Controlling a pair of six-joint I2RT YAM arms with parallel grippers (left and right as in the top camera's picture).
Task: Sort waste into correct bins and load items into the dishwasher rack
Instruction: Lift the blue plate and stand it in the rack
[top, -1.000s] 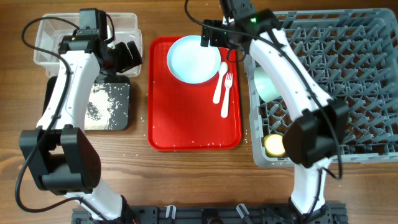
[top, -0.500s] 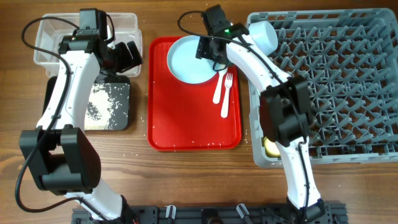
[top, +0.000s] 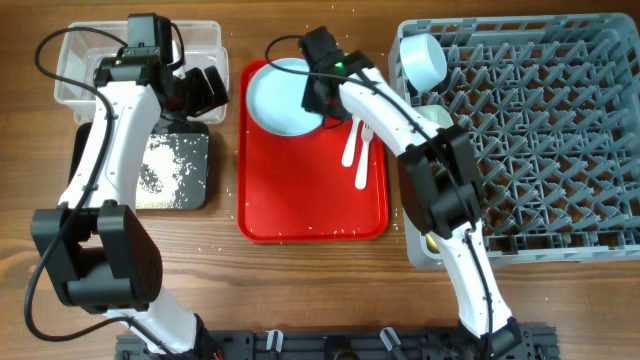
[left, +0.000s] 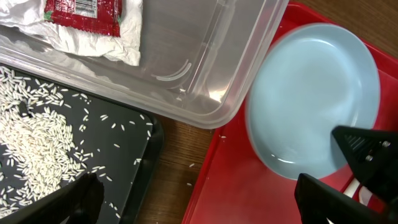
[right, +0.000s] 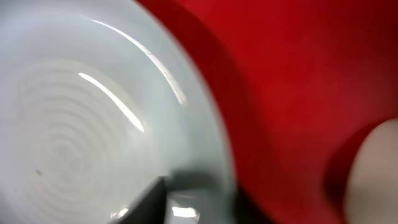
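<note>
The pale blue plate (top: 278, 95) lies at the far end of the red serving tray (top: 300, 200). My right gripper (top: 318, 88) is closing on the plate's right rim. In the right wrist view the plate (right: 81, 112) fills the left, with one finger (right: 149, 202) lying on its face. My left gripper (left: 202, 205) hangs open over the gap between the black tray (left: 124, 155) and the red tray, holding nothing. The white spoon (top: 350, 140) and fork (top: 363, 155) lie on the red tray. The clear tub (left: 205, 74) holds the napkin (left: 93, 40) and red wrapper (left: 84, 11).
The grey-blue dishwasher rack (top: 540, 130) fills the right, with a pale blue bowl (top: 422, 60) at its far left corner and a yellow cup (top: 430, 240) near its front left corner. Rice grains (left: 37, 137) cover the black tray (top: 170, 170). My right arm spans the rack's left edge.
My right gripper has come down to the plate's right rim and is closing there. The plate has slid a little left. The left arm has not moved.
</note>
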